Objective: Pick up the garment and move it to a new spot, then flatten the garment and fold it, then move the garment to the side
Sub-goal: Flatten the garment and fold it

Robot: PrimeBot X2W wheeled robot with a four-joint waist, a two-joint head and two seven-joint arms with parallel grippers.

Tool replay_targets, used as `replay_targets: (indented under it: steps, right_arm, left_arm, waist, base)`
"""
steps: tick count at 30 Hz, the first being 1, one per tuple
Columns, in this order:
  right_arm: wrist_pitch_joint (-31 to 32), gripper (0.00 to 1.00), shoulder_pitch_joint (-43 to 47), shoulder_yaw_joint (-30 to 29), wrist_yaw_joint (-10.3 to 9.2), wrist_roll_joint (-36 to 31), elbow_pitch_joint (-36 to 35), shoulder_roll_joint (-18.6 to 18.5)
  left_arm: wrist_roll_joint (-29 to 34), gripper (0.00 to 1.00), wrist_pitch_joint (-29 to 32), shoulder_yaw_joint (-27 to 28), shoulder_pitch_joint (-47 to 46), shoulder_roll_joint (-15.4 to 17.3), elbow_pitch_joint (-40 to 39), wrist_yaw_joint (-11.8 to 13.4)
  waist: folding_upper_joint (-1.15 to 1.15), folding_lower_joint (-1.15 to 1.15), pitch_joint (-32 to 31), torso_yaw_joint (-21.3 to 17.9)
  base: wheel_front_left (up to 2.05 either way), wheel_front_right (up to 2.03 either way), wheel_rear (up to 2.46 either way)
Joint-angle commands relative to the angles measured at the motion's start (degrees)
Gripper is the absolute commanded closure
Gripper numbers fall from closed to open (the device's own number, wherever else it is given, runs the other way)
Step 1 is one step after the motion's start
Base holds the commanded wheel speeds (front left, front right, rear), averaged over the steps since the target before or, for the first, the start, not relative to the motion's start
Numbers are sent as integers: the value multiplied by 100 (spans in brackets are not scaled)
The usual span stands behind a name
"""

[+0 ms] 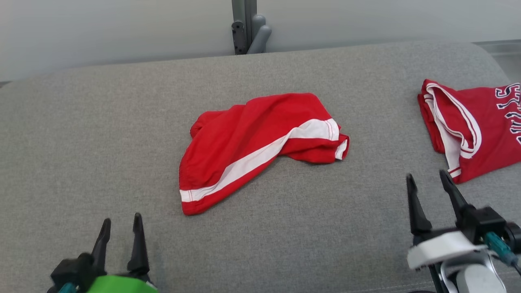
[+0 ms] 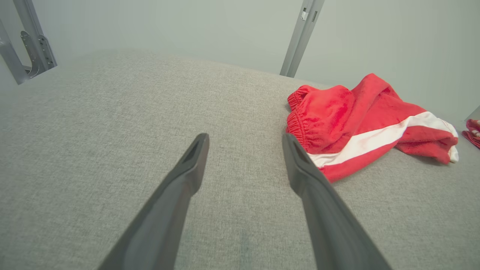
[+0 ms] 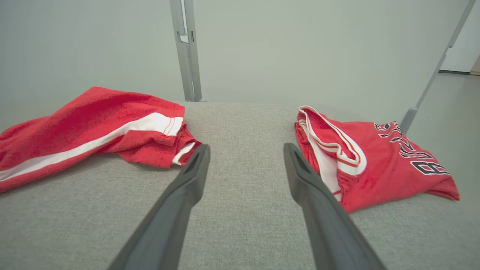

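The crumpled red shorts (image 1: 260, 142) lie on the grey cushion (image 1: 81, 122) ahead-right of the left gripper (image 1: 122, 219) and ahead-left of the right gripper (image 1: 426, 175), both empty with fingers spread apart, a red jersey (image 1: 476, 130) just right of the latter

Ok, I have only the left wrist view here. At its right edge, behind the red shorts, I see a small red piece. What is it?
Observer: A second garment, a red jersey with dark letters. It lies apart from the red shorts on the grey cushion.
Operator: And where is the right pincer?
Observer: Over the cushion, close beside the jersey's near corner, open and empty.
Operator: Is the jersey spread flat?
Observer: No, it is folded over, and its white-trimmed opening faces the shorts.
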Motion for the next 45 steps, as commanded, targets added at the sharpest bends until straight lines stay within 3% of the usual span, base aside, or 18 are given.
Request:
replay_targets:
  steps: [1, 8, 19, 29, 40, 45]
  right_arm:
    - [-14, 0, -441, 225, -9, 130, 26, -108]
    - [-14, 0, -1980, 1191, -9, 515, 1131, -703]
    - [198, 0, -3672, 2392, -9, 1087, 2737, -812]
    - [27, 0, -4032, 2697, -9, 1332, 3439, -740]
    - [-16, 0, -4082, 2740, -9, 1498, 3528, -830]
    - [-17, 0, -4046, 2821, -9, 1933, 3524, -754]
  left_arm:
    - [-64, 0, -13, -145, -327, 3, 57, -18]
    - [-371, 0, -6, -1105, -1527, 221, 982, -11]
    - [-923, 0, 140, -2168, -3024, 279, 2334, -11]
    - [-1454, 0, 49, -2805, -3298, 368, 2670, -10]
    - [-1744, 0, -23, -3059, -3357, 493, 2664, -10]
    - [-1730, 0, -16, -3050, -3351, 524, 2575, -10]
  waist:
    - [0, 0, 360, 68]
    - [0, 0, 927, 286]
    - [0, 0, 1438, 588]
    - [0, 0, 1422, 657]
    - [0, 0, 1347, 594]
    - [0, 0, 1329, 583]
  base:
    - [0, 0, 0]
    - [0, 0, 0]
    - [0, 0, 0]
    - [0, 0, 0]
    - [0, 0, 0]
    - [0, 0, 0]
